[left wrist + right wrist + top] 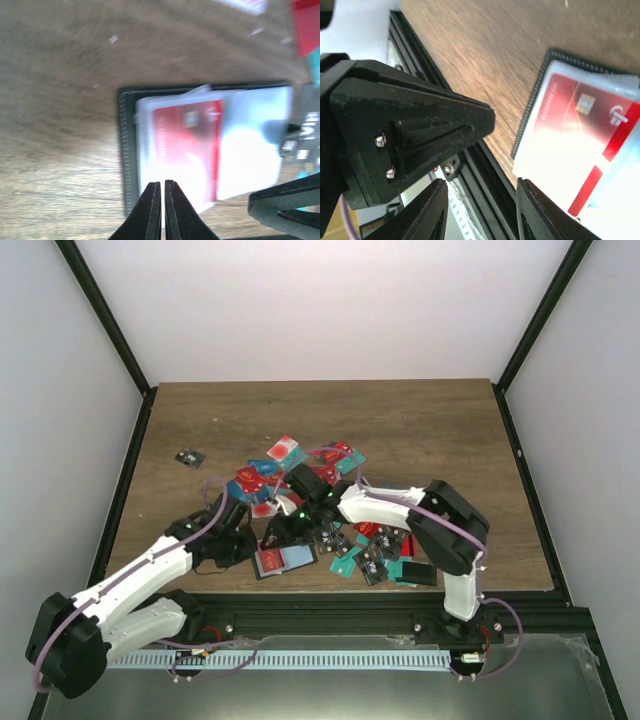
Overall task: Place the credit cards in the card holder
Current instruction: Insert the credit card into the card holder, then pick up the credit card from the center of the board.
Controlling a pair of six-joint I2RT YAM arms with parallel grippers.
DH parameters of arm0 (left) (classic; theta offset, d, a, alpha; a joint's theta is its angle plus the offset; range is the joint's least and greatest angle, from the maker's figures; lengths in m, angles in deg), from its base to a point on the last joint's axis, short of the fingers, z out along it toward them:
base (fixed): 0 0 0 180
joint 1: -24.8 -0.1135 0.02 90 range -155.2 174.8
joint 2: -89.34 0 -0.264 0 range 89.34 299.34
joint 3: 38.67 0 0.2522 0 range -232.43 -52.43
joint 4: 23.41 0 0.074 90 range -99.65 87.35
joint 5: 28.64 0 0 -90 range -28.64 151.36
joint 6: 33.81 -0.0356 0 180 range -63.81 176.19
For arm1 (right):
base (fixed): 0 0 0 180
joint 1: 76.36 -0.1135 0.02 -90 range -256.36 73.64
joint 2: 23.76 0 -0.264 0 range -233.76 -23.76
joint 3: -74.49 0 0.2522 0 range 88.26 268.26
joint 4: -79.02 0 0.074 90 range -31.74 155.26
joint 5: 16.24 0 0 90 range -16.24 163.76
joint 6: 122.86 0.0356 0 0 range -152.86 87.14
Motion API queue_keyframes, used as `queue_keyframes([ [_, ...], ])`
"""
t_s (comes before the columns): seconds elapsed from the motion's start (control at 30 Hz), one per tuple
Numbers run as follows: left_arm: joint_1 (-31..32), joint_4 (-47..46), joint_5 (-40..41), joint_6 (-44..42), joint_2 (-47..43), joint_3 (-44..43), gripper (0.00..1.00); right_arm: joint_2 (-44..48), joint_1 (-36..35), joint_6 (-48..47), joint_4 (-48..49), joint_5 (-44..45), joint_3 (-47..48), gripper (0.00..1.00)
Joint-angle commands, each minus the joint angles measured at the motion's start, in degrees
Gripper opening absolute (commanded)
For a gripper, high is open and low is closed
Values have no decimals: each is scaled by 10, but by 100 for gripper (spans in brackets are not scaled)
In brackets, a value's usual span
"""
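Note:
The card holder [286, 561] lies open near the table's front edge, with a red credit card [185, 145] under its clear pocket. My left gripper [163, 183] is shut, its tips over the near edge of that pocket [145, 150], with nothing seen between them. My right gripper [482, 210] stands open and empty right beside it, one finger [542, 212] over the holder's corner [532, 107]. In the top view both grippers meet at the holder's left end, the left gripper [255, 546] and the right gripper [280, 532]. Many loose credit cards [330, 475] are heaped behind.
More cards [375, 558] are spread to the right of the holder, under the right arm. A small dark card [188, 457] lies alone at the back left. The black frame rail [485, 175] runs just below the table's front edge.

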Motion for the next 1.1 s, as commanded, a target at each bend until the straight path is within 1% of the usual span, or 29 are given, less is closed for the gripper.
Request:
queue_keyframes([
  [0.0,2,29,8,-36,-24,-61,7,76,32,-26,-24,21,5,41],
  [0.1,2,23,-6,-60,-20,-92,9,117,65,-30,-35,35,-23,43],
  [0.23,3,-10,-36,-98,2,-127,12,176,120,-34,-64,67,-69,47],
  [0.33,4,-56,-74,-126,40,-154,14,241,171,-3,-60,82,-133,52],
  [0.47,13,-99,-124,-172,118,-200,15,326,226,49,-41,108,-232,57],
  [0.6,19,-131,-164,-211,194,-252,16,401,251,113,-24,138,-315,62],
  [0.77,28,-157,-217,-248,294,-323,18,476,283,199,9,160,-409,63],
  [0.93,38,-168,-261,-271,400,-402,19,519,294,283,46,180,-465,63],
  [1.07,44,-166,-291,-278,476,-469,20,528,294,347,91,182,-506,62],
])
